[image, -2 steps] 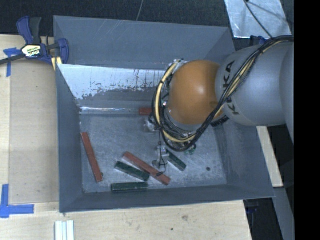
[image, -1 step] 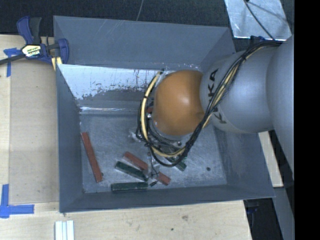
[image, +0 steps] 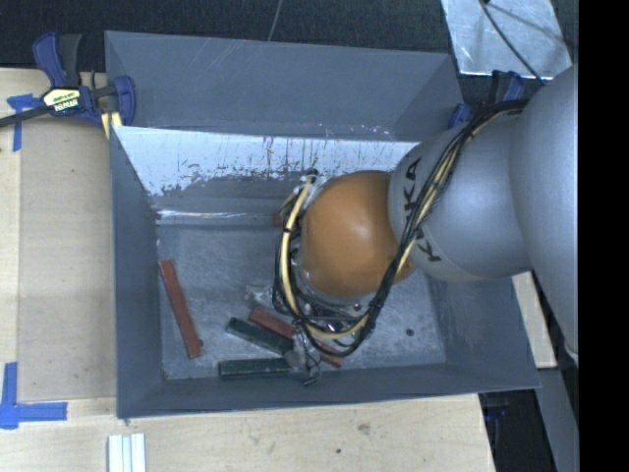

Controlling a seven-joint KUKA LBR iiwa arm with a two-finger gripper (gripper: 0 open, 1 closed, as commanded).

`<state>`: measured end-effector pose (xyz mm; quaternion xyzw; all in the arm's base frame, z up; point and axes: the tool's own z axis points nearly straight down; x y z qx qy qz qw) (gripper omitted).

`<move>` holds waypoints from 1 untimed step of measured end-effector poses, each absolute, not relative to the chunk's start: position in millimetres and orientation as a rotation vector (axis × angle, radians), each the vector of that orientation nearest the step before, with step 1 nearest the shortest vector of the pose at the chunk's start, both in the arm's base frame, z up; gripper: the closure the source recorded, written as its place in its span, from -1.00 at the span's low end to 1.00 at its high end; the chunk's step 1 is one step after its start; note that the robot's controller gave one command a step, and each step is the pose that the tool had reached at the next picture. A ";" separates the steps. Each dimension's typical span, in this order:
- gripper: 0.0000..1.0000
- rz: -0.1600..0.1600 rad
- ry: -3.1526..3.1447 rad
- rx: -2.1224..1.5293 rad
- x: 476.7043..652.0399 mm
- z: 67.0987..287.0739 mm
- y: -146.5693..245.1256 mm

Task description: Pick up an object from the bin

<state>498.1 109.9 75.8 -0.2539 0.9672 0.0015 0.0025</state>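
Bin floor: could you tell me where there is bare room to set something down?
Bare: behind the left reddish stick toward the back wall, and right of the arm. Crowded: the dark sticks heaped at the gripper, front centre.

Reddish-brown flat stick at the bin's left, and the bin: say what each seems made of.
Reddish-brown flat stick: dull and matt, perhaps painted wood or plastic; the look leaves it open. Grey bin: sheet metal, with scratched, worn back wall.

- Light from above strikes the far inner wall of the grey bin [image: 138, 293], leaving a pale bright band there.
- The floor lies dim, darkest beneath the arm [image: 482, 205] and its orange cover [image: 344, 234].
- Soft sheen on both.
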 end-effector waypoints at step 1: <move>1.00 0.004 3.008 -0.878 495.2 72.6 236.6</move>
